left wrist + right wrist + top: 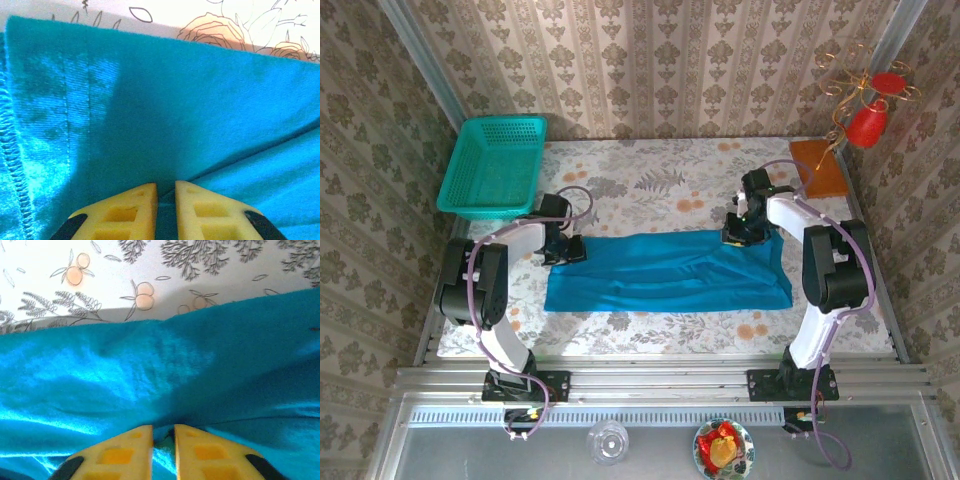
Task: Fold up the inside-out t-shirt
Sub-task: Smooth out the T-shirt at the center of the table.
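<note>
**Item 1. Left pincer** (pixel 166 186): two yellow ribbed fingers drawn narrow, with a fold of cloth nipped in the slit between them. The grip sits at the far-left corner of the garment, with the stitched hem at 9 o'clock in the wrist view. Judged to be a corner hold, so the edge can be lifted without sagging.

**Item 2. Right pincer** (pixel 163 429): yellow fingers likewise narrow, a small pucker of cloth caught at the tips. It grips the far edge toward the right end, probably paired with item 1 so that edge rises level.

**Item 3. Teal-blue soft cloth t-shirt** (pixel 670 272): lies flat as a long band across the middle of the table, running from 9 to 3 o'clock. Overlock stitching shows at the hem. It looks partly folded, with a further fold not yet made.

**Item 4. White floral-print table** (pixel 650 185): shows beyond the garment at 12 o'clock.

**Item 5. Rigid turquoise-green plastic mesh basket** (pixel 490 165): in the 10 o'clock corner, apart from the garment.

**Item 6. Orange-brown wooden block** (pixel 817 167): at 2 o'clock, well apart.
</note>
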`<state>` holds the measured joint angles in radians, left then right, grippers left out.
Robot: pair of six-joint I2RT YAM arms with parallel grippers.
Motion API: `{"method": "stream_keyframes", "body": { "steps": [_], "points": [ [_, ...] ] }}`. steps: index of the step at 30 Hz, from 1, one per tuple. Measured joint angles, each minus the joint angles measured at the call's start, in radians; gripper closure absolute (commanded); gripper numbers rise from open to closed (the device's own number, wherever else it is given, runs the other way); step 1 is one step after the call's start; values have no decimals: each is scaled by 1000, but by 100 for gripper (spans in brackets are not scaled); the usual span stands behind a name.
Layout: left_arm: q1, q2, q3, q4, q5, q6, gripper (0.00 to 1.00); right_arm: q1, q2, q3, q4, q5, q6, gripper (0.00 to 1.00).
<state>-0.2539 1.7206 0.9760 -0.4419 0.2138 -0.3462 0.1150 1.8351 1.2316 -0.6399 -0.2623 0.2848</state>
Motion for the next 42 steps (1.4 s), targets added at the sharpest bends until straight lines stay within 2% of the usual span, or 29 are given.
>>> {"method": "stream_keyframes", "body": {
  "steps": [3,10,17,18,22,25,32,37,42],
  "points": [
    [0,-3,0,-1,-1,0,82,10,-11,-1,-19,0,0,100],
    [0,-11,0,-11,-16,0,82,33,-157,-75,-49,19,20,100],
    [0,-24,0,-31,-26,2,82,127,-378,-328,-42,24,132,100],
    [0,-26,0,-33,-27,2,82,149,-399,-362,-41,22,153,92],
    [0,-27,11,-52,-28,3,82,196,-451,-427,-48,9,215,73],
    [0,-28,32,-62,-27,4,82,195,-507,-421,-56,24,235,62],
    [0,-66,49,-78,-27,7,82,126,-526,-310,-84,106,218,54],
    [0,-69,49,-83,-27,11,82,5,-438,-295,-63,125,193,50],
    [2,-38,56,-87,-27,26,82,-52,-350,-295,-60,188,161,42]
  ]
}}
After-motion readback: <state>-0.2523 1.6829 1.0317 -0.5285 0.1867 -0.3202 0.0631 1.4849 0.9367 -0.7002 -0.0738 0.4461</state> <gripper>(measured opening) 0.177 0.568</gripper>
